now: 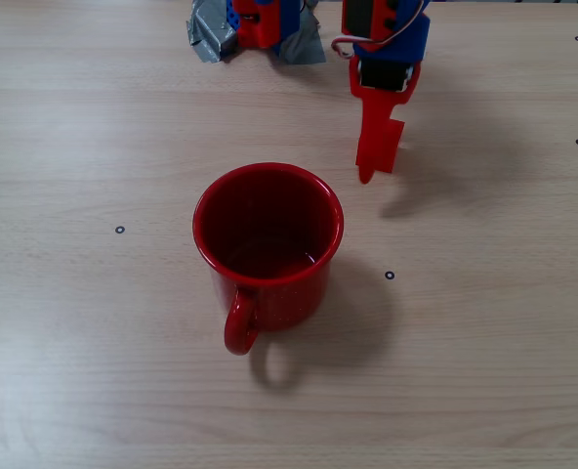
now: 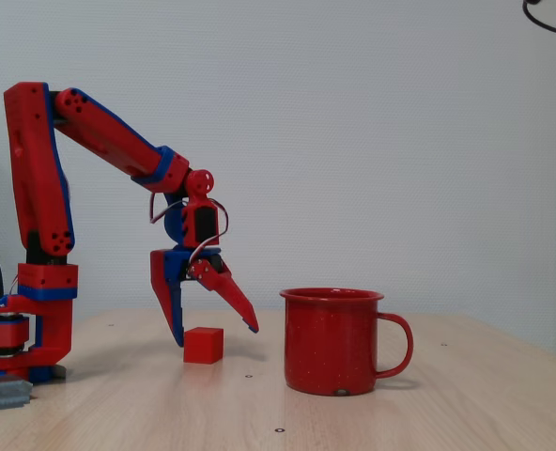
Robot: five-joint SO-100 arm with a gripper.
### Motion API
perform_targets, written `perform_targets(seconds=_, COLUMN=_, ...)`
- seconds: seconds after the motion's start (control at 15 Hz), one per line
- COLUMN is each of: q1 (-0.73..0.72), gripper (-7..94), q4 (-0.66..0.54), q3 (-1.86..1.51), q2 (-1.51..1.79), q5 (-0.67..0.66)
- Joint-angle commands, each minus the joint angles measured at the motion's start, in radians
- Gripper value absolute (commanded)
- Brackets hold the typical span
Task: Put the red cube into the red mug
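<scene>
Taking the red mug (image 2: 332, 340) as the landmark and reading the side-on fixed view from left to right: the arm's base (image 2: 34, 324) stands far to the mug's left at the edge of the table (image 2: 447, 404), with a patch of grey tape (image 2: 1, 395) under it. From there the red and blue arm (image 2: 109, 136) rises, bends and slopes down toward the mug.

The gripper (image 2: 217, 334) hangs between the base and the mug, its jaws spread apart and gripping nothing: one finger (image 2: 168, 303) points nearly straight down, the other (image 2: 233, 299) slants out toward the mug.

The red cube (image 2: 204, 345) rests on the table to the mug's left, well outside it, just below the spread jaws and just beside the tip of the downward finger; whether that tip touches it I cannot tell.

The mug stands upright, its handle (image 2: 397, 346) on the side away from the cube.

In the overhead fixed view the mug (image 1: 268, 244) sits at the centre, mouth open and dark inside, handle (image 1: 240, 322) toward the camera. The gripper (image 1: 375, 147) hangs behind the mug and to its right. The cube is only partly seen here.
</scene>
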State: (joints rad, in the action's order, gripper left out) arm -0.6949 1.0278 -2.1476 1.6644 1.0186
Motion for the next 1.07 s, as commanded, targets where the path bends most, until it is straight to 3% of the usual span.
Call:
perform_targets(seconds=0.0, q1=0.008, gripper=43, q4=-0.005, q3=0.014, q2=0.031, q5=0.000)
perform_targets(seconds=0.33, q1=0.009, gripper=33, q4=-0.086, q3=0.008, q2=0.002, q5=0.003)
perform_targets(seconds=0.6, q1=0.020, gripper=3, q4=-0.106, q3=0.005, q2=-0.011, q5=0.025)
perform_targets(seconds=0.87, q1=0.008, gripper=0, q4=-0.100, q3=0.011, q2=-0.006, q5=0.026)
perform_targets(seconds=1.0, q1=-0.025, gripper=0, q4=-0.011, q3=0.044, q2=0.031, q5=0.029)
